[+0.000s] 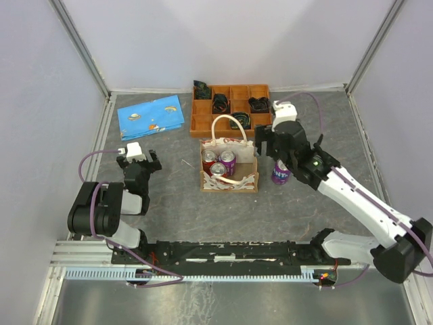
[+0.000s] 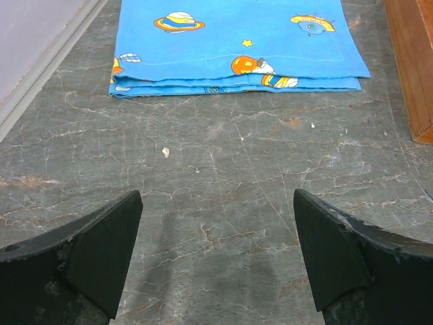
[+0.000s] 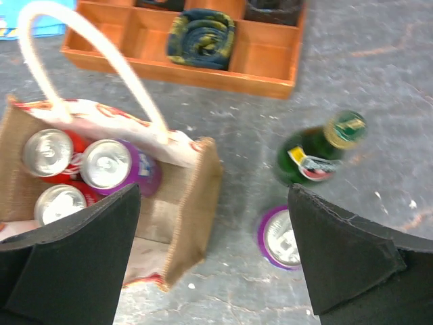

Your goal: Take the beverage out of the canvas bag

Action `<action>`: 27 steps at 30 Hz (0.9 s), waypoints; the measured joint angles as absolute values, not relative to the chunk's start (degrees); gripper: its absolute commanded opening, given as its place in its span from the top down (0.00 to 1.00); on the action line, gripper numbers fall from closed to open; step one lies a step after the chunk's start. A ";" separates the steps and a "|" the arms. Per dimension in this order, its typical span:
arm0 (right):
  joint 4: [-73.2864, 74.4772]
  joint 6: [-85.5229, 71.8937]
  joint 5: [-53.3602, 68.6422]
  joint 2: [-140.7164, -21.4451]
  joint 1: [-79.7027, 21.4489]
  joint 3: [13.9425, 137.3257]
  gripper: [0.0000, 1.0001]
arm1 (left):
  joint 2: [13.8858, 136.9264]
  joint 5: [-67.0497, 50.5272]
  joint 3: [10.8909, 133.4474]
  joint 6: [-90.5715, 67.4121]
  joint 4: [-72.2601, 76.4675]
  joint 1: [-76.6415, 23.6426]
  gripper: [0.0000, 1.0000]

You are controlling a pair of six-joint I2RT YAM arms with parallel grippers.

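Observation:
The canvas bag [image 1: 230, 183] stands open mid-table, cream with a red print and looped handles [image 3: 88, 54]. Inside it stand two red cans [image 3: 47, 154] and one purple can [image 3: 108, 166]. To the right of the bag, another purple can [image 3: 281, 237] and a green bottle [image 3: 314, 156] stand on the table. My right gripper [image 3: 215, 196] hovers open above the bag's right wall [image 3: 196, 203] and the purple can outside [image 1: 281, 173], holding nothing. My left gripper [image 2: 218, 200] is open over bare table at the left [image 1: 139, 162].
An orange compartment tray [image 1: 230, 123] with dark rolled items sits behind the bag, and its edge shows in the left wrist view [image 2: 413, 68]. A folded blue patterned cloth [image 1: 150, 116] lies at the back left, ahead of the left gripper. Grey walls enclose the table.

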State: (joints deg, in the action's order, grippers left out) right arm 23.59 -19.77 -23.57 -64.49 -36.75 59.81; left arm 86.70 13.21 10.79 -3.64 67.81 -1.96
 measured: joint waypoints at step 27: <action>23.81 -19.18 -15.57 -96.16 -46.76 76.27 0.11 | 86.70 13.21 10.79 -3.64 67.81 -1.96 0.01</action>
